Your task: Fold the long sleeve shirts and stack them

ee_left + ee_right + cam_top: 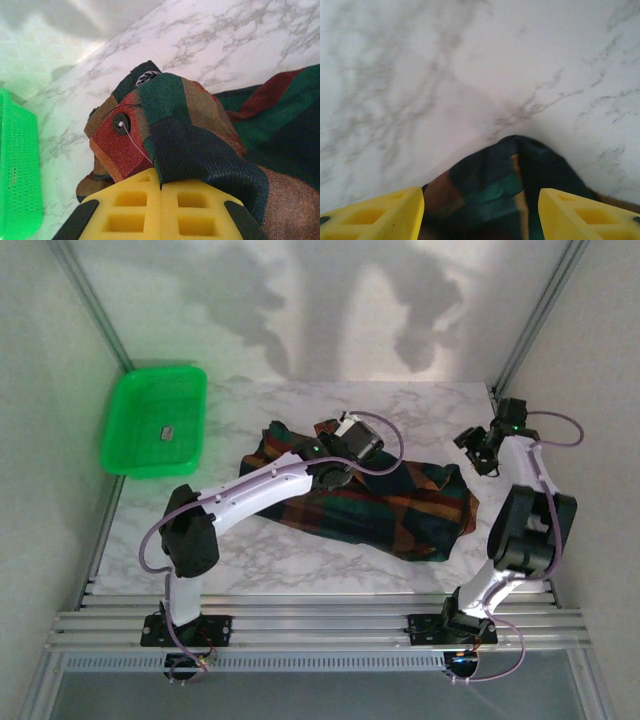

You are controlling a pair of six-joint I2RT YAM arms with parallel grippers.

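Where the shirt [400,510] lies: in a rumpled band across the middle of the table [300,560], running from the far left towards the near right. It is not folded flat.
Shirt pattern: checks in dark green, red, orange and navy.
Left gripper [161,200]: its two yellow fingers [135,207] are pressed together, and a fold of the shirt is clamped between them. The cloth comes out from the fingers and rises in a thick roll above them.
Button [120,122]: dark, sewn on a red square of the cloth, just above the left fingers. A thin white thread runs down from it.
Left arm [250,490]: it reaches from its base diagonally over the left part of the shirt.
Right gripper [480,215]: its fingers stand wide apart. A tip of the shirt lies on the table below them, and neither finger presses on it as far as I can see.
Right arm [520,520]: it stands at the right edge of the table, with the wrist just beyond the right end of the shirt.
Tray [140,410]: bright green plastic, at the far left of the table, apart from the shirt. A small grey thing [167,432] lies in it, too small to tell what it is.
Table surface: white marble pattern with grey veins.
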